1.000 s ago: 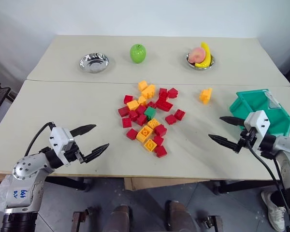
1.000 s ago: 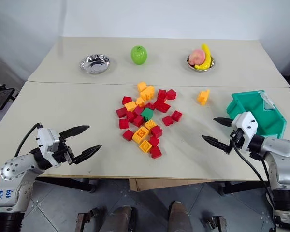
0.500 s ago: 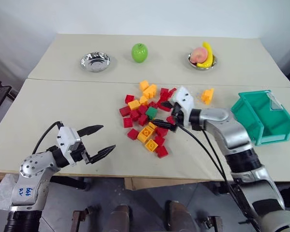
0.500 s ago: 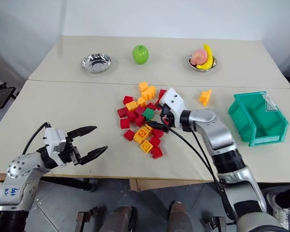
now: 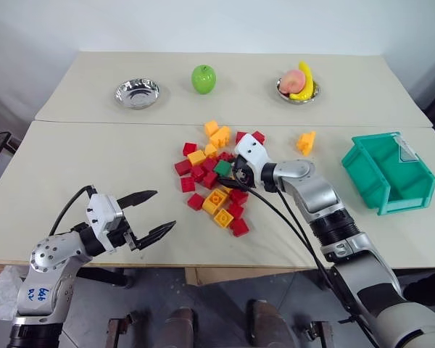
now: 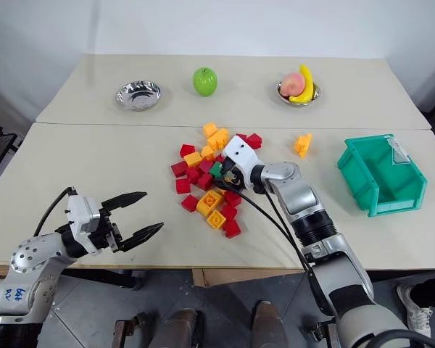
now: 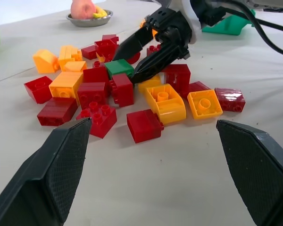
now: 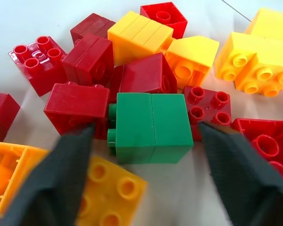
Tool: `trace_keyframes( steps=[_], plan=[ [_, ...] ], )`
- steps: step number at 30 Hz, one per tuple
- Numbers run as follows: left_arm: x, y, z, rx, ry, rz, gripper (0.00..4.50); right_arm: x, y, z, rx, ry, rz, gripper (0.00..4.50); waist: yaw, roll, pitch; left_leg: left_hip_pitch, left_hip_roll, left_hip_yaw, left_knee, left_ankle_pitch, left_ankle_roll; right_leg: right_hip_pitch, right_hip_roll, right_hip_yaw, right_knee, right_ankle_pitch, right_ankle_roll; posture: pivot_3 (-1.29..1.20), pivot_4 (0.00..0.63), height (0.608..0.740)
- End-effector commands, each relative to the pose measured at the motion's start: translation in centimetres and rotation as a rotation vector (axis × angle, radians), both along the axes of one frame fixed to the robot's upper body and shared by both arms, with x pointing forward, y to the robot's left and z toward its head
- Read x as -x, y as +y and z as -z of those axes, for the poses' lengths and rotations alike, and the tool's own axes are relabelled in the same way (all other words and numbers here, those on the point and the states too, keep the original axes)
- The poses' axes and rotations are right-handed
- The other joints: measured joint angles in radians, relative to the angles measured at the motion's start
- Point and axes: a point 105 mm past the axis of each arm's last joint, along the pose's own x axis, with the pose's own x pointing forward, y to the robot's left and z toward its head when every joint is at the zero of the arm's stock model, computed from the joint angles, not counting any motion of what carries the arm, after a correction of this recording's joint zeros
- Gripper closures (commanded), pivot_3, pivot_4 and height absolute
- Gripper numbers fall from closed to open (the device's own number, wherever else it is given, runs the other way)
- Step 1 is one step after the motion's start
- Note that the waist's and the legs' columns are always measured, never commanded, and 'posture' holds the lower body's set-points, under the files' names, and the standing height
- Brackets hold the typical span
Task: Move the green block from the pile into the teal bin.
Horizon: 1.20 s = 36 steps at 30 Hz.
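Note:
The green block (image 5: 222, 168) lies on its side in the middle of the pile (image 5: 216, 199) of red and yellow bricks at the table's centre. My right gripper (image 5: 225, 173) reaches into the pile from the right. It is open, with one finger on each side of the green block (image 8: 151, 127) and a small gap left on both sides. The right wrist view shows the same: the two black fingers straddle the green block (image 7: 119, 67). My left gripper (image 5: 163, 210) hovers open and empty over bare table, left of the pile near the front. The teal bin (image 5: 404, 201) stands at the right edge.
Along the far side stand a steel bowl (image 5: 137, 93), a green apple (image 5: 203, 78) and a bowl with a peach and a banana (image 5: 297, 85). A lone yellow brick (image 5: 307, 141) lies between the pile and the bin. The right arm's black cable hangs over the front edge.
My right arm has swung from beside the teal bin leftward to the pile, and its fingers have narrowed around the green block. The left gripper has stayed about where it was.

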Motion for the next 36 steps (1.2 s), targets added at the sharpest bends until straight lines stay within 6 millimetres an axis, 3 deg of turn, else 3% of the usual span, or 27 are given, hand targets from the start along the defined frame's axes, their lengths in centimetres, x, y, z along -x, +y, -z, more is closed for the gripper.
trace_keyframes(
  steps=[1,6,10,16,19,21,24,29,32,33,36],
  plan=[
    [0.3,-0.4,-0.7,0.017,-0.028,0.011,0.0,-0.2,0.1,-1.2,-0.022,-0.038,-0.006,2.36,0.0,0.0,0.0,0.0,0.0,0.0,0.0,0.0,0.0,0.0,0.0,0.0,0.0,0.0,0.0,0.0,0.15,0.74],
    [0.0,-0.9,-1.0,0.029,-0.04,0.032,0.0,0.0,-0.5,-2.5,-0.08,-0.082,-0.028,2.45,0.001,0.0,0.0,0.0,0.0,0.0,0.0,0.0,0.0,0.0,0.0,0.0,0.0,0.0,0.0,0.0,0.15,0.74],
    [-0.2,-2.4,-1.6,0.059,-0.055,0.09,0.0,0.9,-3.1,-5.5,-0.196,-0.226,-0.051,2.45,0.005,0.0,0.0,0.0,0.0,0.0,0.0,0.0,0.0,0.0,0.0,0.0,0.0,0.0,0.0,0.0,0.15,0.74],
    [-0.4,-4.9,-2.3,0.115,-0.073,0.184,0.0,2.7,-13.5,-9.5,-0.296,-0.449,0.213,2.45,0.021,0.0,0.0,-0.001,-0.001,0.001,0.0,0.0,0.001,0.0,0.0,0.0,-0.002,0.0,0.0,0.0,0.15,0.74],
    [-1.0,-6.1,-2.7,0.148,-0.085,0.215,0.0,4.0,-20.6,-10.9,-0.214,-0.579,0.441,2.45,0.027,0.0,0.0,-0.001,0.0,0.002,0.0,0.0,0.001,0.001,0.0,0.0,-0.002,0.0,0.0,0.0,0.15,0.74],
    [-1.4,-6.9,-2.6,0.16,-0.088,0.236,0.0,5.2,-26.1,-11.1,-0.144,-0.621,0.637,2.45,0.029,0.0,0.0,0.0,0.0,0.003,0.001,0.0,0.001,0.001,0.0,0.0,-0.001,0.0,0.0,0.0,0.15,0.74],
    [-2.0,-7.3,-2.5,0.162,-0.091,0.247,0.0,6.6,-30.7,-10.3,-0.076,-0.608,0.803,2.45,0.029,0.0,0.0,0.0,0.0,0.004,0.001,-0.001,0.001,0.001,0.0,0.001,-0.002,0.0,0.0,0.0,0.15,0.74],
    [-2.3,-7.4,-2.2,0.149,-0.093,0.257,0.0,7.4,-33.6,-7.6,-0.092,-0.498,0.893,2.45,0.007,0.0,0.0,0.002,0.001,0.007,0.0,-0.001,0.001,0.002,0.0,0.002,-0.001,0.0,0.001,0.0,0.15,0.74],
    [-2.3,-7.0,-2.2,0.137,-0.094,0.254,0.0,7.9,-34.3,-6.0,-0.084,-0.427,0.877,2.45,0.007,0.0,0.0,0.003,0.001,0.007,0.001,-0.001,0.002,0.003,0.0,0.002,-0.001,0.0,0.001,0.0,0.15,0.74],
    [-2.4,-6.7,-2.2,0.133,-0.095,0.247,0.0,8.0,-34.2,-6.0,-0.093,-0.426,0.867,1.74,0.007,0.0,0.0,0.003,0.001,0.007,0.001,-0.001,0.002,0.003,0.0,0.003,-0.001,0.0,0.001,0.0,0.15,0.74],
    [-2.5,-6.1,-2.2,0.125,-0.098,0.226,0.0,8.1,-34.0,-6.3,-0.108,-0.442,0.837,0.85,0.003,0.001,0.0,0.003,0.001,0.007,0.001,-0.001,0.002,0.003,0.0,0.003,-0.002,0.001,0.001,0.0,0.15,0.74]
  ],
)
